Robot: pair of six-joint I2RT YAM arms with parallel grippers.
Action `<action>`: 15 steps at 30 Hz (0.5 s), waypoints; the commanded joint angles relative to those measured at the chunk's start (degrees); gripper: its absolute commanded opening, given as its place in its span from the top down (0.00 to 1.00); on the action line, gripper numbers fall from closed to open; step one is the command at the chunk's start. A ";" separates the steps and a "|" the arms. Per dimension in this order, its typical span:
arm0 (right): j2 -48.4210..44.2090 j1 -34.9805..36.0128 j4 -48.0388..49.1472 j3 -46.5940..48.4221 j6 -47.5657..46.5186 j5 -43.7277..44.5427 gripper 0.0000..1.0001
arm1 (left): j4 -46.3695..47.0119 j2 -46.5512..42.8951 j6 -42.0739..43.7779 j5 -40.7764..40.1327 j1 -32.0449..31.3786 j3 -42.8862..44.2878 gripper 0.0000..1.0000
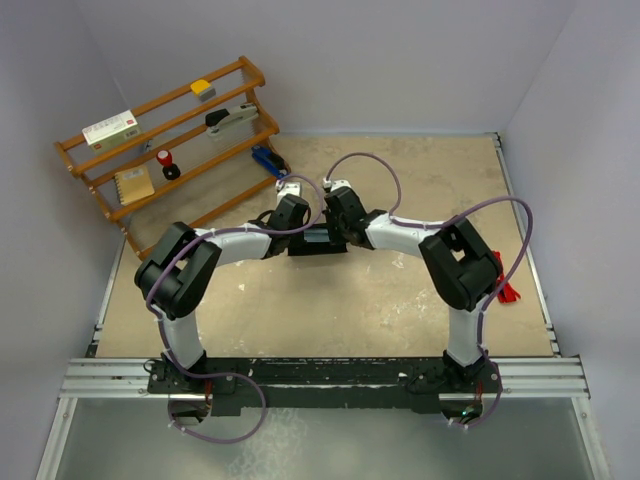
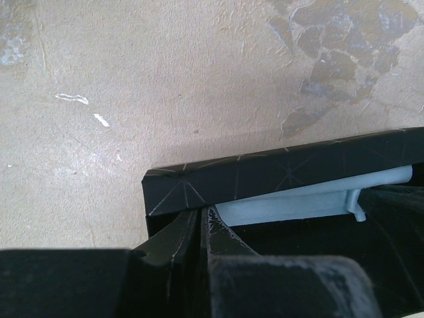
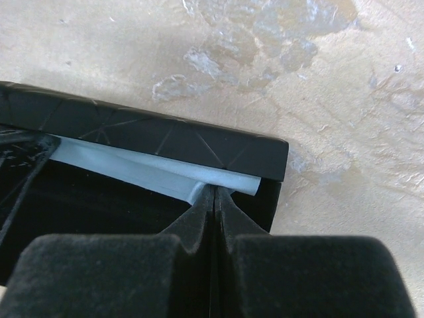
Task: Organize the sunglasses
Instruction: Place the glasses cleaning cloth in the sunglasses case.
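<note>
The black case (image 1: pixel 318 243) lies open mid-table, its lid (image 2: pixel 278 169) raised on the far side. A pale blue cloth (image 3: pixel 132 169) lies inside along the lid and also shows in the left wrist view (image 2: pixel 298 199). My left gripper (image 2: pixel 202 213) is shut at the case's left end, apparently pinching the cloth's left end. My right gripper (image 3: pixel 213 193) is shut at the case's right end (image 3: pixel 265 156), pinching the puckered cloth edge. The red sunglasses (image 1: pixel 508 292) lie folded at the table's right edge, partly hidden by the right arm.
A wooden rack (image 1: pixel 170 140) stands at the back left, holding a white box (image 1: pixel 112 128), a notebook (image 1: pixel 133 185), a stapler (image 1: pixel 230 117) and small items. A blue object (image 1: pixel 268 161) lies by its foot. Walls close in on three sides.
</note>
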 commanded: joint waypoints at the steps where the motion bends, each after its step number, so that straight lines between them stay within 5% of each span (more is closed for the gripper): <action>1: 1.23 0.37 -1.85 2.00 0.31 1.57 1.00 | 0.69 -2.11 0.66 -0.66 0.44 1.05 1.00; 15: 0.93 0.46 -7.67 4.89 -0.52 13.27 1.00 | 0.86 -2.40 0.78 -0.48 0.44 0.89 1.00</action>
